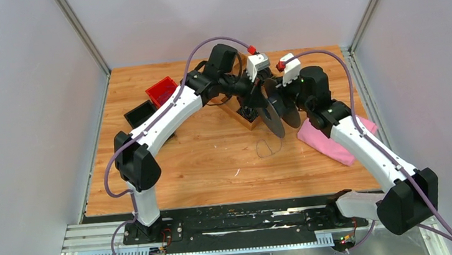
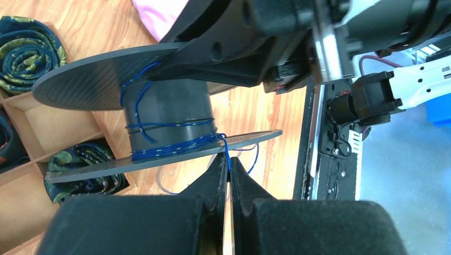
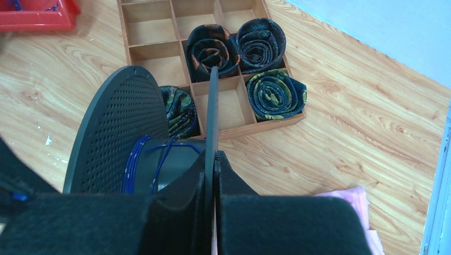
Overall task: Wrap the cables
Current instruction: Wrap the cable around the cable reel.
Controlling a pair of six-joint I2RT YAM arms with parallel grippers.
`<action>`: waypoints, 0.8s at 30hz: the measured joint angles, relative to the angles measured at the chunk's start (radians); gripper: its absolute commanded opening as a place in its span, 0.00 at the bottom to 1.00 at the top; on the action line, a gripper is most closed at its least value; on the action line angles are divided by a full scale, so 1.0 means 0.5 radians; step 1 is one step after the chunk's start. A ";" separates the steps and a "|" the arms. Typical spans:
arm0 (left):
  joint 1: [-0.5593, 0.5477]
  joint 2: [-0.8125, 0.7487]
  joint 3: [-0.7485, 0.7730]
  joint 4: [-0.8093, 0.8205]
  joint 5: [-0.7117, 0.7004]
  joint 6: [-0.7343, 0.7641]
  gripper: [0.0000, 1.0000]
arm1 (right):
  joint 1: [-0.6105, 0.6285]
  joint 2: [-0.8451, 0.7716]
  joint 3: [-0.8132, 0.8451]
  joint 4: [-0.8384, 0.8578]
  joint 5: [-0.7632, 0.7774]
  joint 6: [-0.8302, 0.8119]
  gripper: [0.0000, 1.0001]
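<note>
A dark grey spool [image 2: 167, 109] hangs above the table between both arms, with thin blue cable [image 2: 175, 144] wound in a few turns round its core. My left gripper [image 2: 230, 163] is shut on the cable just under the lower flange. The cable's loose end lies in a loop on the wood [image 1: 265, 147]. My right gripper [image 3: 214, 155] is shut on the thin edge of one spool flange [image 3: 213, 106]. The other, perforated flange [image 3: 119, 133] stands to its left, with blue cable turns [image 3: 139, 159] between them. In the top view the spool [image 1: 274, 118] sits at centre back.
A wooden compartment box [image 3: 154, 29] holding several rolled patterned ties [image 3: 213, 50] lies under the spool. A pink cloth [image 1: 331, 141] is on the right. A red bin [image 1: 162, 91] and a black bin [image 1: 141, 114] stand at the back left.
</note>
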 measured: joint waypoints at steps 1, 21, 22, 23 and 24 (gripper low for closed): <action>0.006 0.000 0.000 -0.013 -0.002 0.005 0.06 | 0.000 -0.010 -0.005 0.000 -0.011 -0.014 0.01; 0.034 -0.013 -0.141 -0.034 -0.367 0.057 0.19 | -0.002 -0.078 -0.018 -0.098 -0.204 -0.110 0.01; 0.034 -0.018 -0.172 -0.013 -0.383 0.050 0.20 | -0.002 -0.078 -0.017 -0.110 -0.208 -0.106 0.01; 0.036 -0.022 -0.198 0.006 -0.392 0.042 0.20 | -0.002 -0.078 -0.014 -0.127 -0.211 -0.099 0.01; 0.037 -0.025 -0.220 0.023 -0.400 0.034 0.20 | -0.002 -0.078 -0.011 -0.140 -0.214 -0.095 0.01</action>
